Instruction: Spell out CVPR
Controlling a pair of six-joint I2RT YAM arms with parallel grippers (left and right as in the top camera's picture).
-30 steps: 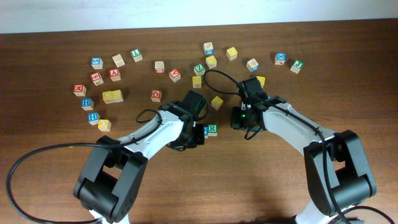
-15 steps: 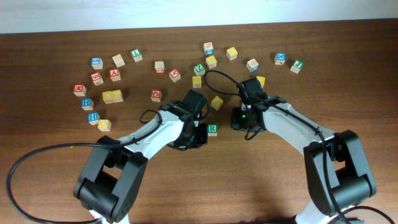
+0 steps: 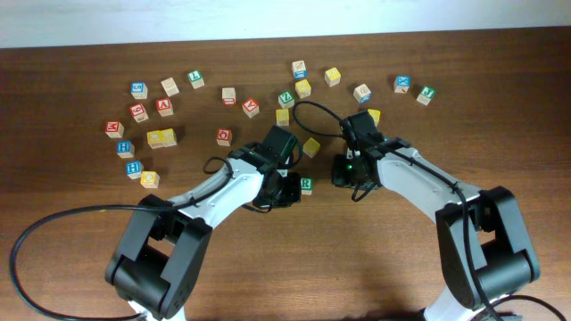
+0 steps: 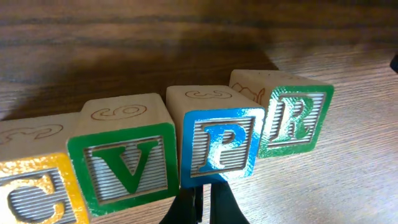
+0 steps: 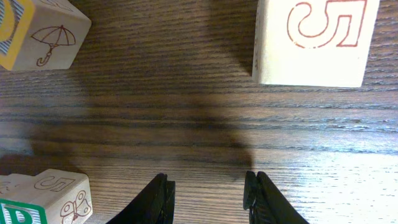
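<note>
Counter (image 3: 80, 241): dark wood, w/ loose blocks (image 3: 162, 107) scattered along the far side. My left arm (image 3: 227, 187) reaches in to mid-counter and my right arm (image 3: 419, 183) angles in opposite.

Left claw (image 4: 202, 208): tips pinched together, nothing btwn them, low over the wood just in front of P (image 4: 217, 146). Right claw (image 5: 208, 199): fingers partly open, empty, over bare wood.

Row in left wrist view, l to r: C (image 4: 31, 193) yellow, V (image 4: 127, 168) green, P blue, R (image 4: 292, 121) green. C, V and P sit side by side w/ faces in line. R is just beside P but set a bit back & turned slightly; can't tell if they touch. From overhead only R shows clearly, the rest is mostly hidden under my left arm.

Near the right claw: a 5 block (image 5: 311, 40) and an umbrella block (image 5: 43, 34), both apart from the fingers.
</note>
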